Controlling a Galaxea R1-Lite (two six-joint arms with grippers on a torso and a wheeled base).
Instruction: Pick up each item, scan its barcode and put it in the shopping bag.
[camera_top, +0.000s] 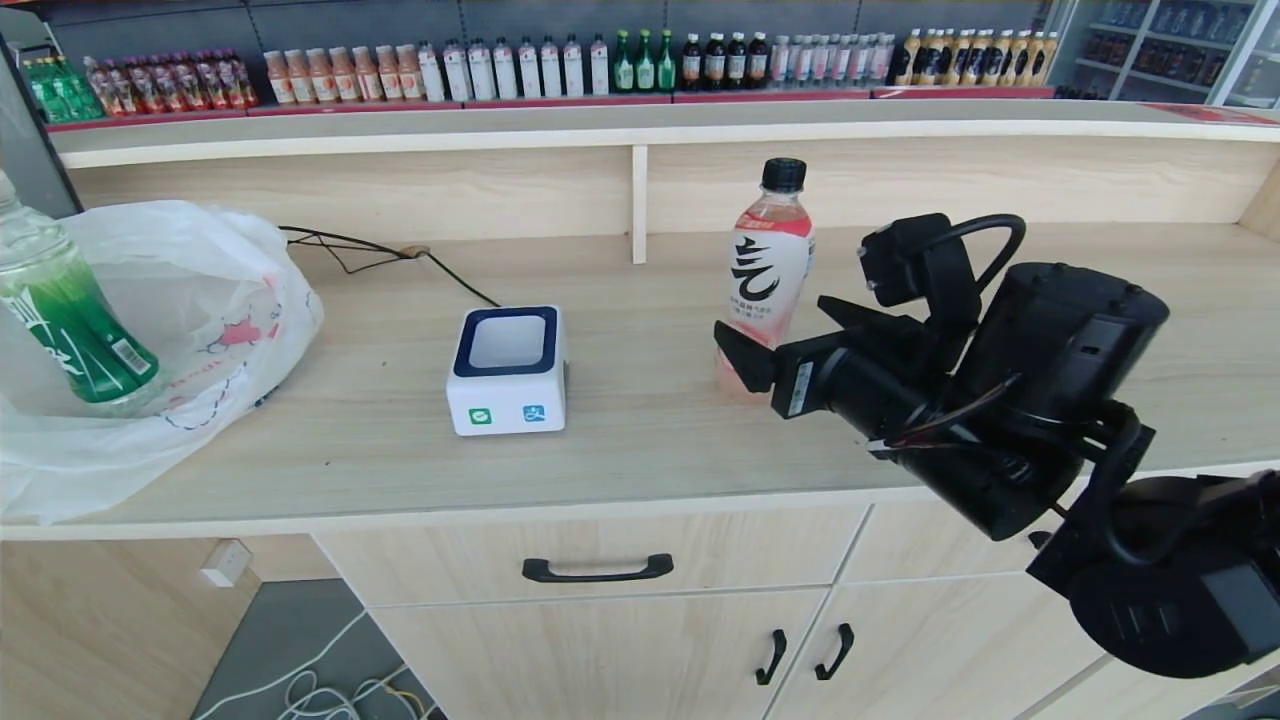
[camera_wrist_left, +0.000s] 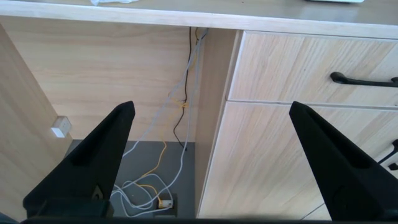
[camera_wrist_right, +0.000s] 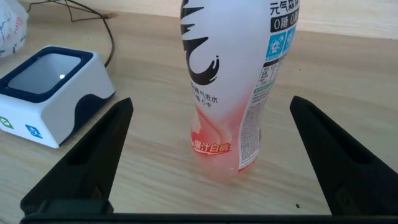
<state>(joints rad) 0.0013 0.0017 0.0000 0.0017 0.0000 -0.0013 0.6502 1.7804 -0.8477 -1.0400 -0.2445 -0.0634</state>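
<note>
- Bottle, pink, upright on counter, well right of scanner; not gripped.
- Right gripper spread wide, lined up on it; possibly just short.
- Step: pick-up. Next: advance, close, lift, present barcode.
- Green bottle in shopping bag; left gripper wide, by the drawers.

Left gripper fingers spread, wooden drawers, dangling cables, grey floor

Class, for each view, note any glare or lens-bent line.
Head view: the counter shows bowed long edges, a wide-lens bend, and the scanner window has a pale sheen. Right wrist view: a small bright glint sits on the scanner window. Left wrist view: the drawer front is evenly lit, no glare.
</note>
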